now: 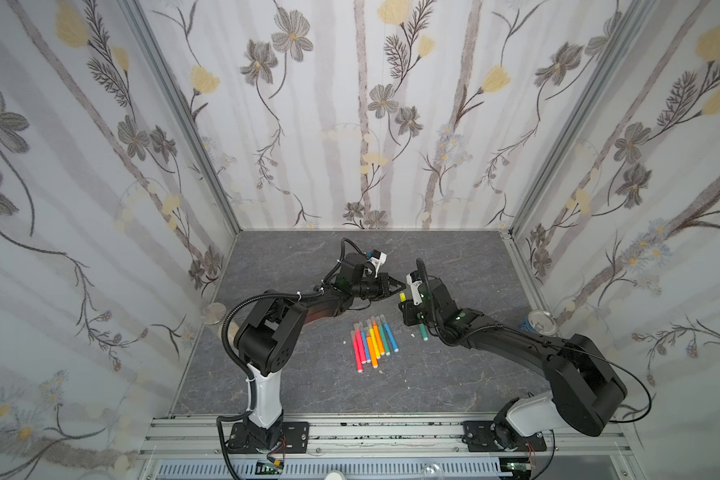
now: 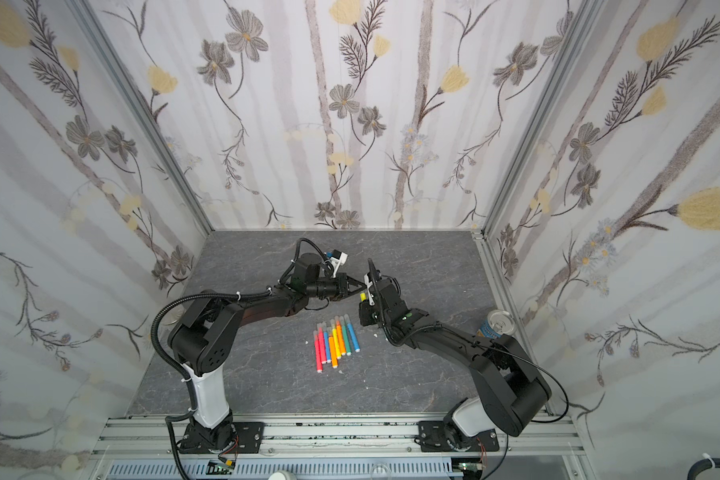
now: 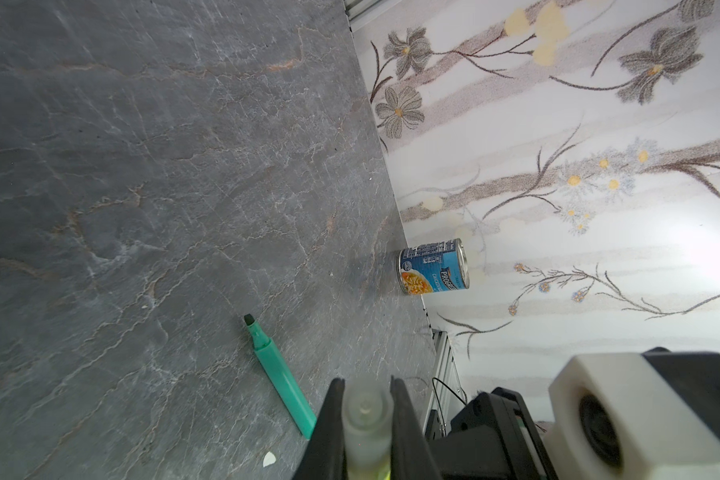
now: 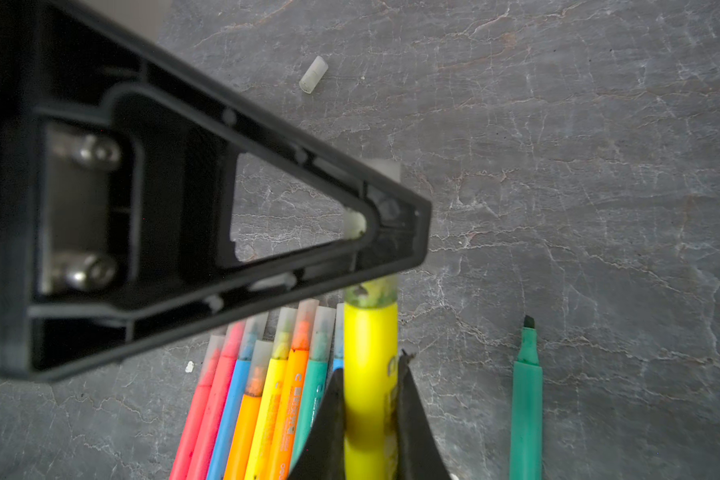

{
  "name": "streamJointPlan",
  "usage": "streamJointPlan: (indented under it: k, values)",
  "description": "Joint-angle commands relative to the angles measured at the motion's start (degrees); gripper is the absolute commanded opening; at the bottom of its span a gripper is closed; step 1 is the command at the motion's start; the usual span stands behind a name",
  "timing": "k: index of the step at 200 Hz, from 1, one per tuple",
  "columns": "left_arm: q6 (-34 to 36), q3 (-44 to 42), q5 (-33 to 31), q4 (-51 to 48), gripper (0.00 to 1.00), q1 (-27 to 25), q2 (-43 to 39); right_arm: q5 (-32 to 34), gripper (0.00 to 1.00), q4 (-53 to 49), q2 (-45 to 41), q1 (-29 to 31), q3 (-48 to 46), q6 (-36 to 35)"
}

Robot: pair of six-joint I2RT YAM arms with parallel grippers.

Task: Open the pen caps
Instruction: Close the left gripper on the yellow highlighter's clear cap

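Yellow pen (image 4: 368, 365) sits clamped between the right fingers (image 4: 325, 432); its clear cap (image 3: 366, 415) is pinched between the left fingers (image 3: 329, 419), above the bench's (image 1: 308, 395) middle.

Yellow pen (image 4: 368, 353), green pen (image 4: 526, 407), grey marbled table (image 4: 578, 166).

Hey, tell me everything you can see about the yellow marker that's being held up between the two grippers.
The bright yellow plastic marker has a smooth round barrel with dark smudges. A translucent greyish cap sits on its tip end, with yellow-green showing through. The right gripper is shut on the barrel, and the left gripper is shut on the cap. It is held off the grey table, above the row of capped markers.
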Motion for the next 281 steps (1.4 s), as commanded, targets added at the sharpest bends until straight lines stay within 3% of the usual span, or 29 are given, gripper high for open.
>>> streamJointPlan:
  k: [1,74,233,258,281]
  values:
    - [2.5,-0.2,-4.5,0.2,0.00,1.6,-1.1,-1.4,0.00,-1.2,-1.0,0.5,-1.7,-0.5]
    - [6.4,0.4,-8.3,-5.7,0.00,4.0,-3.5,-1.8,0.00,1.8,-4.7,2.5,-7.8,0.2]
    - [5.7,0.1,-10.1,-5.2,0.00,6.0,-6.4,0.8,0.00,3.3,-14.0,3.7,-16.6,2.5]
    - [4.1,-2.4,-7.8,-1.7,0.38,6.0,-8.4,1.8,0.00,2.7,-14.2,3.5,-14.8,1.9]
    - [1.1,-6.0,-6.0,3.0,0.65,5.9,-11.1,2.3,0.00,2.1,-13.5,3.2,-12.1,0.6]
